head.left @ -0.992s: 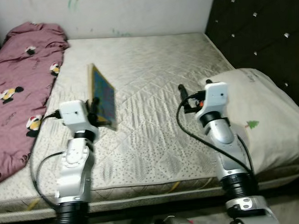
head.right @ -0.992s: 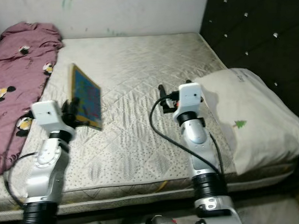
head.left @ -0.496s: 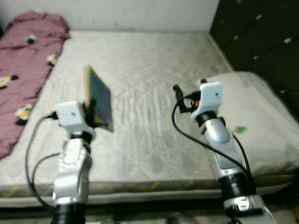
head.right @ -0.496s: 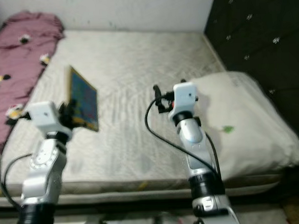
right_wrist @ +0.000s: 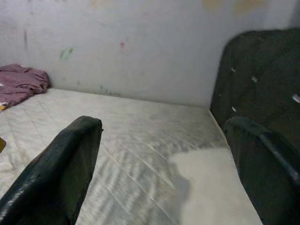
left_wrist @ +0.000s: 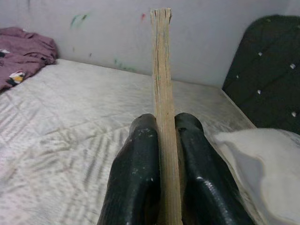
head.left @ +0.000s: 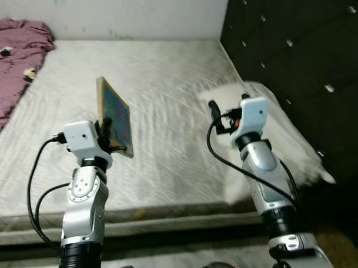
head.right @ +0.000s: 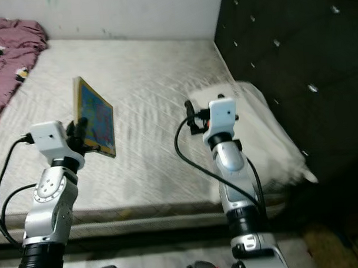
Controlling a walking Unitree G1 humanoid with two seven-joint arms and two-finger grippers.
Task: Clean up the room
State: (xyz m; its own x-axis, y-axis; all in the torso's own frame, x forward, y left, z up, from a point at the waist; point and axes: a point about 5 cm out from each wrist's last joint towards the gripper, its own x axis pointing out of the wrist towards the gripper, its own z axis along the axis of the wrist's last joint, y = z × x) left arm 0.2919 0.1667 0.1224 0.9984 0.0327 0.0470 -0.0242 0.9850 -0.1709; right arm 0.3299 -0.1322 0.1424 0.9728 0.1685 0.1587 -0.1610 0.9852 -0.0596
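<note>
The two head cameras look forward and down from above the side of the mattress [head.left: 165,81], both taking in the pillow [head.right: 261,128] and the dark headboard [head.left: 294,53] (one shifted slightly sideways from the other). Each wrist camera sits low, close behind its own black fingers [right_wrist: 56,173], facing across the bed toward the far wall [left_wrist: 93,33], which both share.

Quilted cloth on the mattress [head.left: 165,81], matt and stitched in diamonds. Soft printed fabric for the maroon blanket [head.left: 12,63]. Board book [head.left: 115,115]: glossy printed face, raw layered cardboard along the edge. Smooth, faintly shiny black plastic on the left gripper [left_wrist: 162,140] fingers. Tufted dark headboard [head.left: 293,47] with bright studs. Plain matt cloth pillow [head.left: 273,131].
</note>
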